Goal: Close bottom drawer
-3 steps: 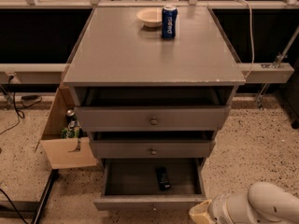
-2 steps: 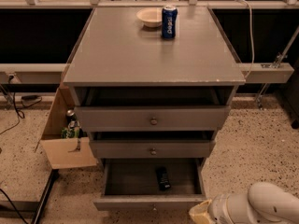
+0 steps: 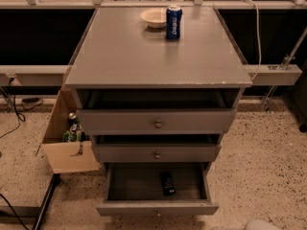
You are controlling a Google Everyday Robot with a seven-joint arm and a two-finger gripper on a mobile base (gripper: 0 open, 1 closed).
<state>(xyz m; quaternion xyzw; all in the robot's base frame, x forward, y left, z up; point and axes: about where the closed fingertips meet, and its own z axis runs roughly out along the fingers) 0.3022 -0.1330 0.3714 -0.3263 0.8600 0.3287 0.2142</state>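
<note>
The grey wooden cabinet [image 3: 153, 56] has three drawers. The bottom drawer [image 3: 156, 208] is pulled far out, and its thin front panel sits near the lower edge of the view. A small dark flat object [image 3: 167, 182] lies inside it. The middle drawer [image 3: 156, 153] and the top drawer [image 3: 156, 122] each stand slightly out. My gripper is out of view. Only a pale bit of my arm [image 3: 261, 224] shows at the bottom right edge, to the right of the bottom drawer's front.
A blue can [image 3: 173, 21] and a pale bowl [image 3: 153, 17] stand at the back of the cabinet top. An open cardboard box [image 3: 67, 138] with bottles sits on the floor to the left. Cables [image 3: 14, 114] run along the left. A white cable [image 3: 258, 37] hangs at the right.
My arm and gripper, seen before at the bottom right beside the drawer's front corner, have dropped almost fully out of view. The drawers have not moved.
</note>
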